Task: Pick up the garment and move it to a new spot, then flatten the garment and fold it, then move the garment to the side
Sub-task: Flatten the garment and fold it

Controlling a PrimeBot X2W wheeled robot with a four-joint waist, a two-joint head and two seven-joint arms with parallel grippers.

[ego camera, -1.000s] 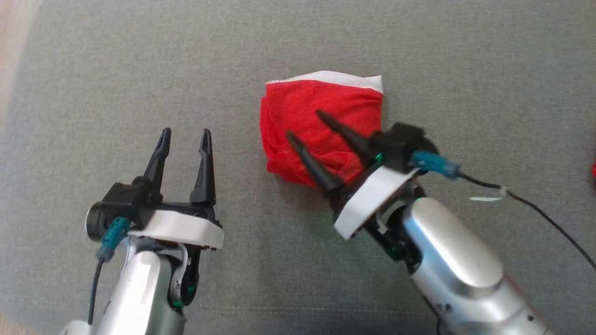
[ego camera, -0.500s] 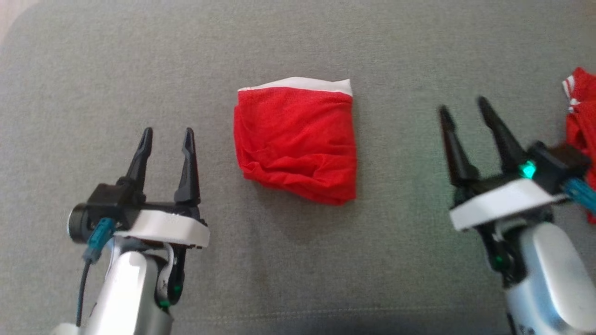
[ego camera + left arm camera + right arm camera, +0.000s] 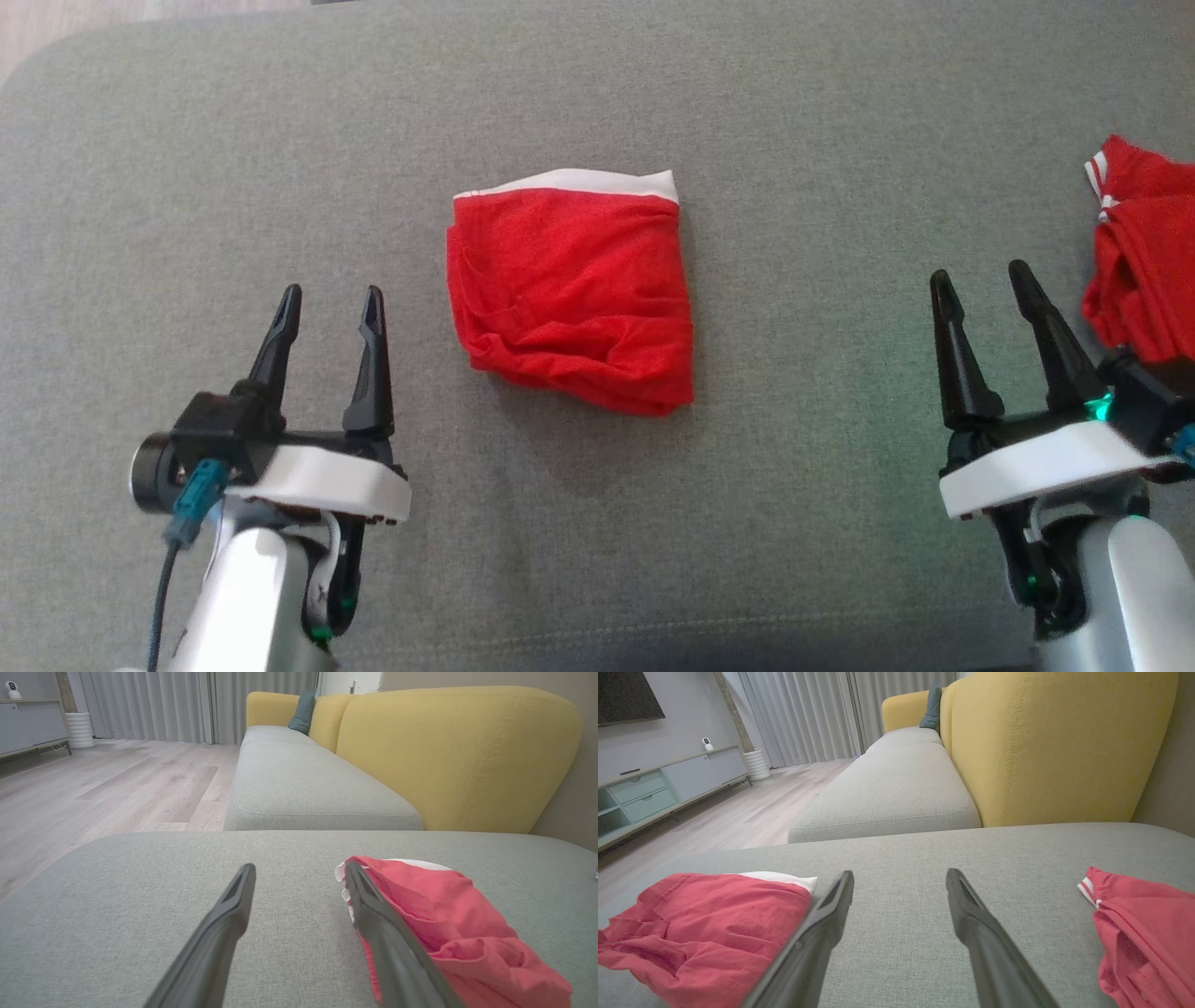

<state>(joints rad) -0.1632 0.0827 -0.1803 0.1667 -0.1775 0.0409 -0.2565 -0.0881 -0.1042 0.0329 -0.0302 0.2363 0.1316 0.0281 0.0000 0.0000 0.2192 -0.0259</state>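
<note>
On the cushion [image 3: 747, 93], garment [image 3: 569, 289] is laid folded between left gripper [image 3: 332, 294] and right gripper [image 3: 978, 273] | both are spread, empty | both edges should be pinched low, then slid aside.

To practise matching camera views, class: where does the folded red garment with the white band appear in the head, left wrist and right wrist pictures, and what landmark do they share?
Head view: folded red garment at centre, on the grey cushion.
Left wrist view: lower right.
Right wrist view: lower left.
Shared landmark: its white band, along the garment's far edge in all three.
</note>
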